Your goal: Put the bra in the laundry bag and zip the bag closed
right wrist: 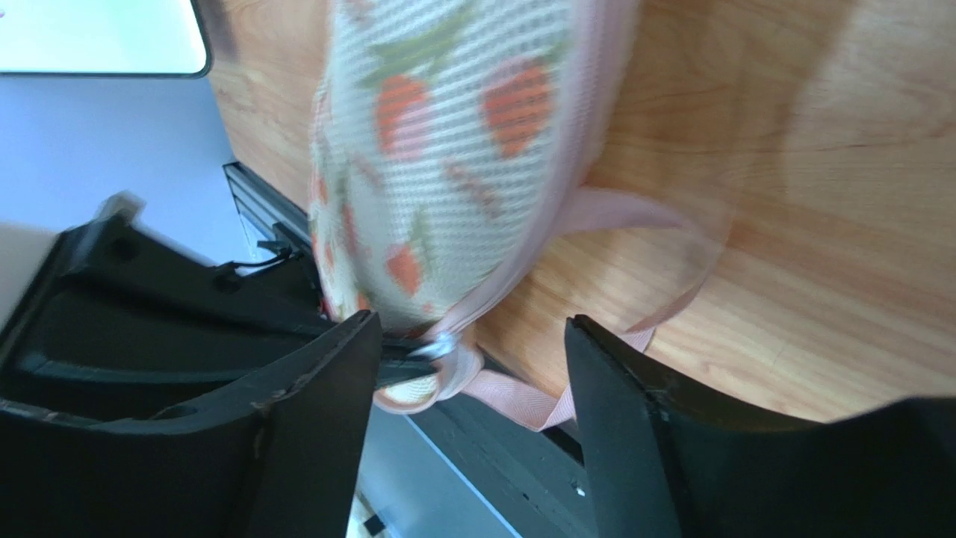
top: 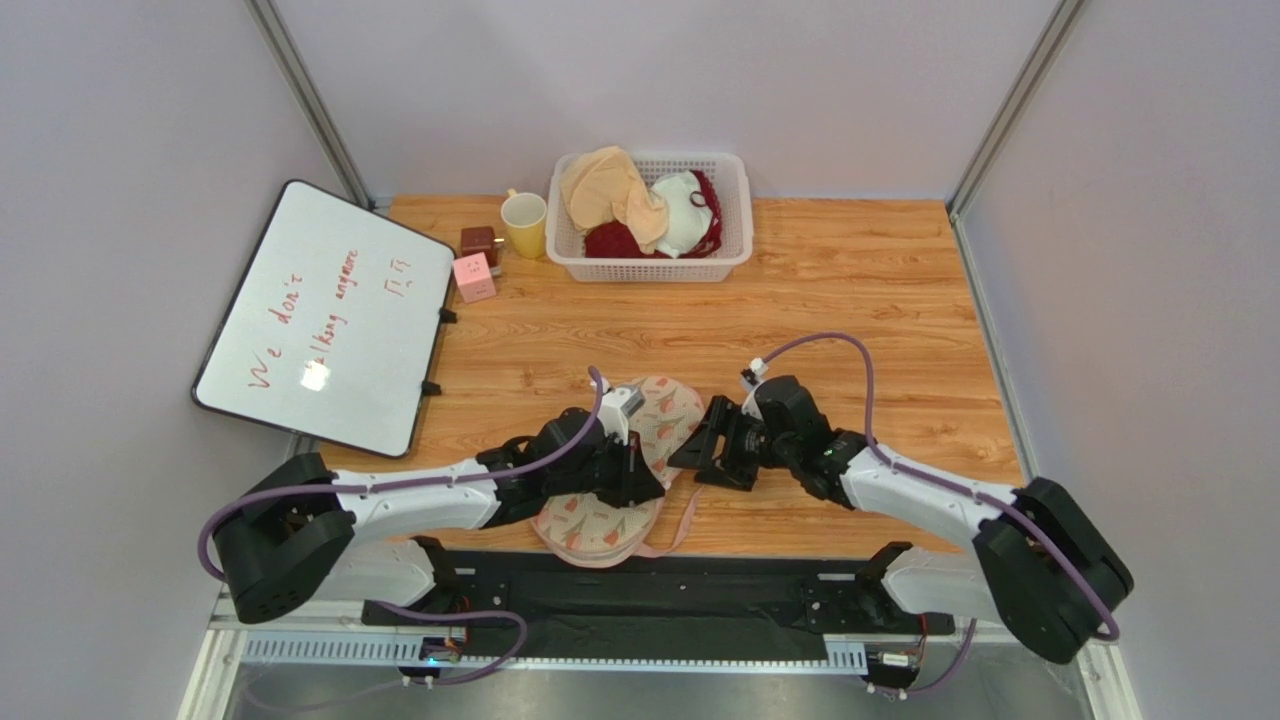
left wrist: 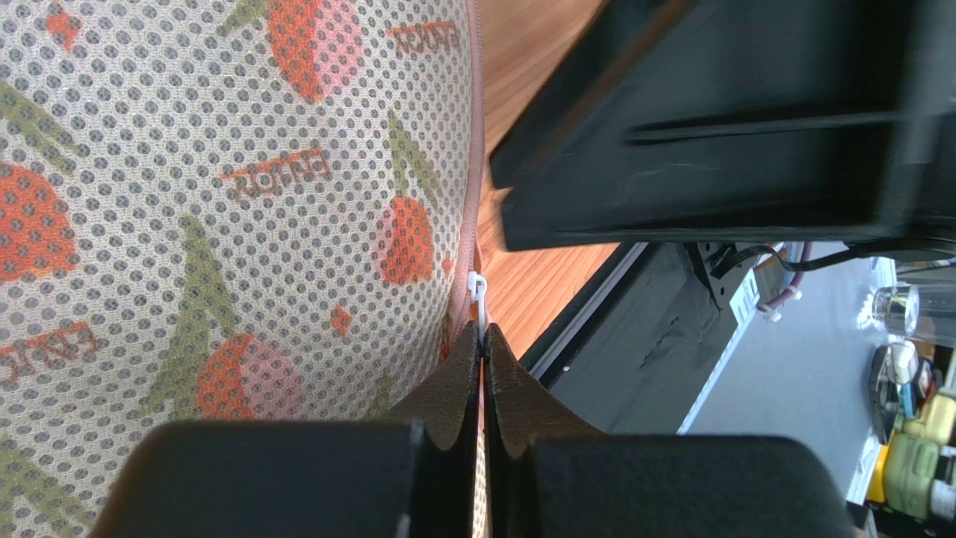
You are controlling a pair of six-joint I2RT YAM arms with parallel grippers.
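The laundry bag (top: 598,525), cream mesh with red prints and pink zipper edging, lies flat near the table's front edge between both arms. My left gripper (top: 646,483) is over it. In the left wrist view the bag (left wrist: 224,202) fills the left side, and the gripper (left wrist: 485,342) is shut on its zipper edge, with the white zipper pull (left wrist: 479,294) sticking out at the fingertips. My right gripper (top: 703,450) stands open just right of the bag. In the right wrist view its jaws (right wrist: 471,325) straddle the bag's end (right wrist: 449,135) without touching it. The bra is hidden.
A pink strap loop (right wrist: 673,241) trails from the bag onto the wood. At the back stands a white slatted basket (top: 649,272) holding beige and white-and-red bras. To its left are a yellow cup (top: 525,225), two small cubes (top: 475,275) and a whiteboard (top: 323,315).
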